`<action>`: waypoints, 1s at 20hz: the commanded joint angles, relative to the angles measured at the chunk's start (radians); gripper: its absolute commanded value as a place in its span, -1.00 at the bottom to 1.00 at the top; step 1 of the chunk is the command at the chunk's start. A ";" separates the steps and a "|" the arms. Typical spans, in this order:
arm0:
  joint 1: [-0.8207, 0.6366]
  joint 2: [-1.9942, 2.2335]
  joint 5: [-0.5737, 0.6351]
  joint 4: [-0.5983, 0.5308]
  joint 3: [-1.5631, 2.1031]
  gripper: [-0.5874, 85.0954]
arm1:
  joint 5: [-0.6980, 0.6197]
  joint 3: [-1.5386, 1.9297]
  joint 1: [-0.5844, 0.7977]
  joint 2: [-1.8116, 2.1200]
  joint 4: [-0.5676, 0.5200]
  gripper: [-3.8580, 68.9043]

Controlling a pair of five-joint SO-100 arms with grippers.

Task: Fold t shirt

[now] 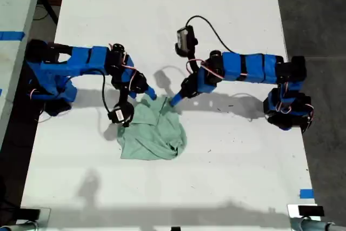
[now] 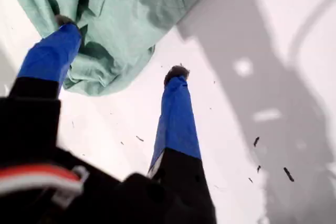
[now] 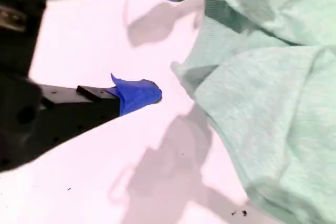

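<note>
carefully spread my first gripper and my second gripper, both unclenched, beside the t shirt; better pinching edges before lifting.

t shirt: pale mint green, plain | our arms: blue with black joints | table: white | tape mark: blue | floor: dark grey

Exterior view: overhead, straight down on the table, both my arms in frame. Both wrist views: close, along fingers, sharing the t shirt edge.
</note>
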 commanded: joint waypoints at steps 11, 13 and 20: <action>0.110 0.900 -0.202 -0.002 0.218 -0.99 | 0.092 0.482 0.003 0.815 0.072 -0.77; 0.167 0.933 -0.225 -0.008 0.334 -0.99 | 0.141 0.690 -0.005 1.103 0.089 -0.83; 0.325 1.491 -0.417 -0.192 0.989 -0.99 | 0.394 1.462 -0.261 1.933 0.091 -0.83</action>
